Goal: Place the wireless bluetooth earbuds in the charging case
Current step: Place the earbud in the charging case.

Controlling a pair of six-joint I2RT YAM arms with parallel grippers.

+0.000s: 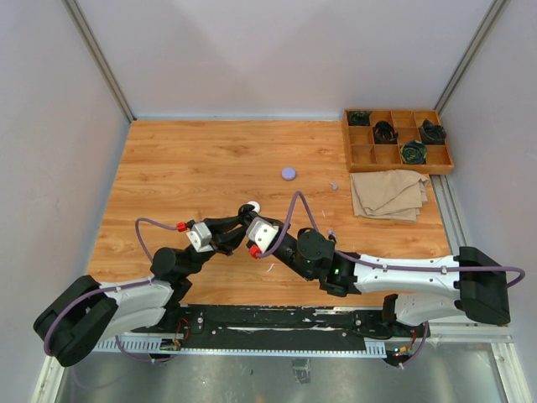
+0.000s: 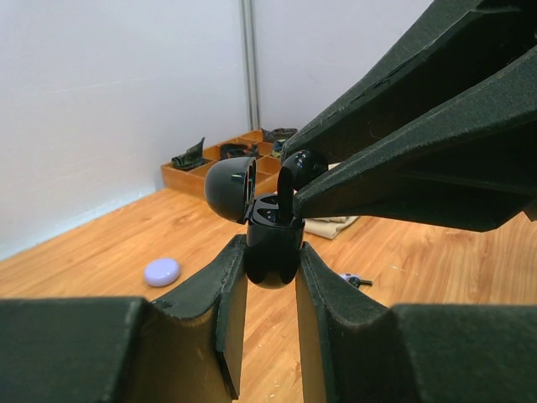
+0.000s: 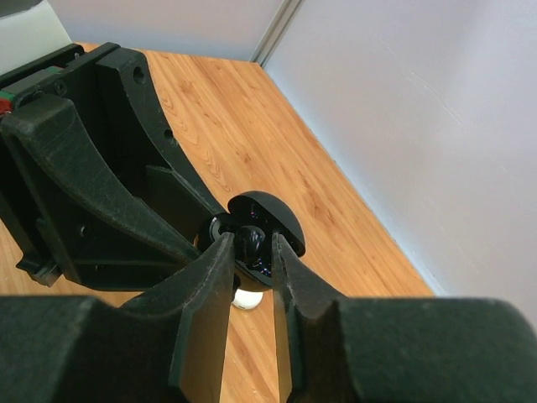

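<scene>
While left jaws clamp case (image 2: 273, 252), right jaws pinch black earbud (image 2: 299, 164).

R end effector (image 3: 252, 250) w/ black earbud (image 3: 250, 241) at open case (image 3: 278, 217)

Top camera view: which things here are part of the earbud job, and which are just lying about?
Part of the job:
black case in the left gripper
black earbud in the right gripper
lilac case
white case

Just lying about:
folded cloth
wooden tray
</scene>
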